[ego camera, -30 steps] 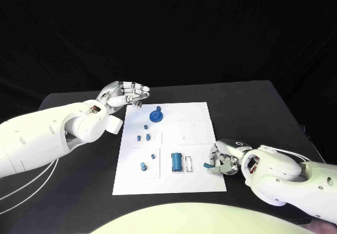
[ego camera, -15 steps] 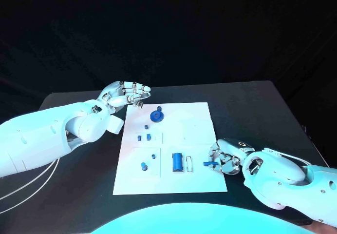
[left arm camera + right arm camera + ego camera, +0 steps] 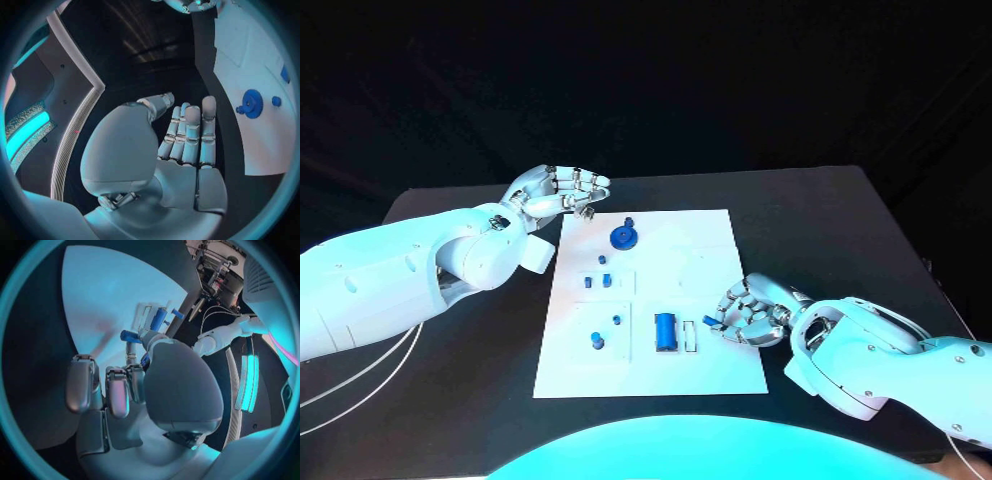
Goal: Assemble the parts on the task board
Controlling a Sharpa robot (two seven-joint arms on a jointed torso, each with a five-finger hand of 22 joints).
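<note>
1. At the near right of the task board (image 3: 704,260), we see the right hand (image 3: 750,318) held well above the board's right edge, its fingers curled in around a small blue part (image 3: 714,322) that pokes out toward the left; in the right wrist view the same part (image 3: 129,335) sits pinched at the fingertips (image 3: 132,377), so the hand holds it.
2. Just left of that hand, on the near half of the board, a blue cylinder (image 3: 665,331) lies lengthwise, with a narrow white slot piece (image 3: 687,335) right beside it.
3. Further left at the same depth, two small blue parts (image 3: 596,341) sit in a square outline near the board's left edge; we cannot tell whether they stand in holes or simply rest on the surface.
4. Toward the middle of the board, a few more small blue parts (image 3: 596,281) sit in a second outlined square, with one more tiny piece just beyond them.
5. On the far half of the board, a blue gear (image 3: 623,237) lies flat, with a small blue knob touching its far rim; the left wrist view shows the gear (image 3: 252,103) on the white plate as well.
6. Beyond the board's far left corner, the left hand (image 3: 561,192) is raised above the black table (image 3: 805,220), palm turned sideways and fingers together and loosely curled, and it holds nothing; the left wrist view shows its fingers (image 3: 190,132) lying side by side.
</note>
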